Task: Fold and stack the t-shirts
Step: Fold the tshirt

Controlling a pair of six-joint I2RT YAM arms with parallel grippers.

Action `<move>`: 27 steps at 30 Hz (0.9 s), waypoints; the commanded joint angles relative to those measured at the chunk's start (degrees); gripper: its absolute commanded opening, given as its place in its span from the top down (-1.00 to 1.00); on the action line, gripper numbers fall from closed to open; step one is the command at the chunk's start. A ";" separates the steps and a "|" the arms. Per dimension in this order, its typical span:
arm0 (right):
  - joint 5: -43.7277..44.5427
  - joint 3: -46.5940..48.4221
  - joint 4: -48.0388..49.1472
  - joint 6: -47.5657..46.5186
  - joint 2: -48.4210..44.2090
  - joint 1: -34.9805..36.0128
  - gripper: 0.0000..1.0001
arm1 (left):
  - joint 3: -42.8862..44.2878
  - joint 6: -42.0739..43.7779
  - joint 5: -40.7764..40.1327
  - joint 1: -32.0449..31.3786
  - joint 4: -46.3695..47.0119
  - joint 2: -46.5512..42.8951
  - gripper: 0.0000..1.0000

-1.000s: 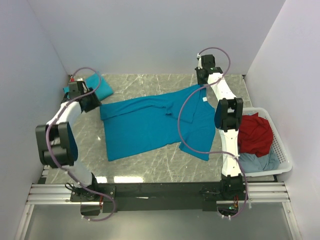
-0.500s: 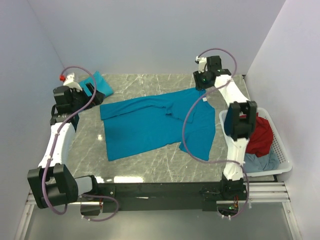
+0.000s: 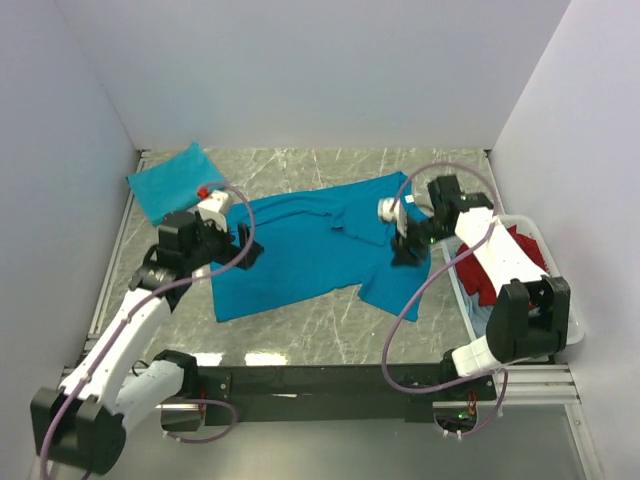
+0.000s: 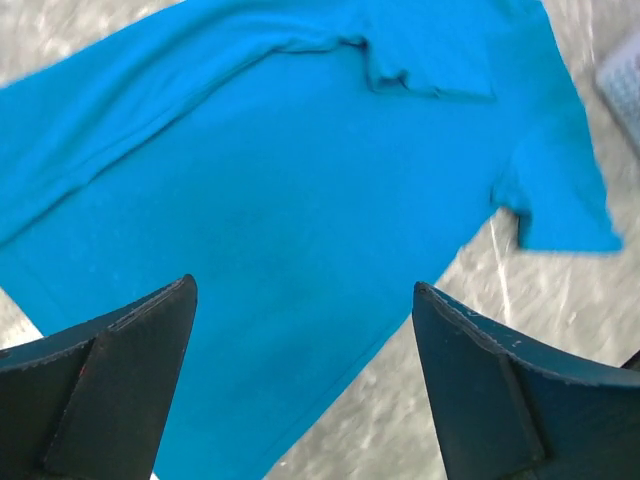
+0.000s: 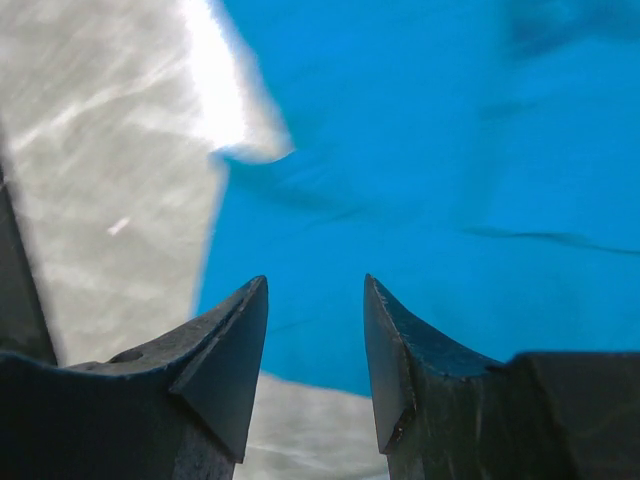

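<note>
One teal t-shirt [image 3: 300, 250] lies spread flat across the middle of the marble table, a small white label at its neck. A second teal t-shirt [image 3: 168, 180] lies folded at the back left corner. My left gripper [image 3: 243, 245] hovers over the spread shirt's left part, jaws wide open and empty; in the left wrist view the left gripper [image 4: 305, 290] frames the shirt [image 4: 300, 180] and its hem. My right gripper [image 3: 402, 243] hangs over the shirt's right sleeve area; in the right wrist view the right gripper [image 5: 315, 285] is open above the cloth [image 5: 450, 150], holding nothing.
A white basket [image 3: 562, 305] stands at the table's right edge with a red cloth [image 3: 522, 248] and a grey-blue one inside; its corner [image 4: 625, 70] shows in the left wrist view. White walls close in the back and both sides.
Both grippers opened and left the shirt's far corners. The left arm swung from the back left toward the shirt's left part; the right arm came from the back right down over the right sleeve.
</note>
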 commanded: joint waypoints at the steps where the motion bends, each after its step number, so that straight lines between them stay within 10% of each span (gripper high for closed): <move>1: -2.18 -6.70 -4.12 -10.42 -5.45 0.29 -0.01 | -3.34 10.29 -4.73 -4.50 2.79 -5.90 -0.90; 27: 12.50 -30.79 3.89 -16.13 -22.26 5.74 -0.01 | -6.77 32.46 -9.74 -15.68 -9.43 -20.15 -0.99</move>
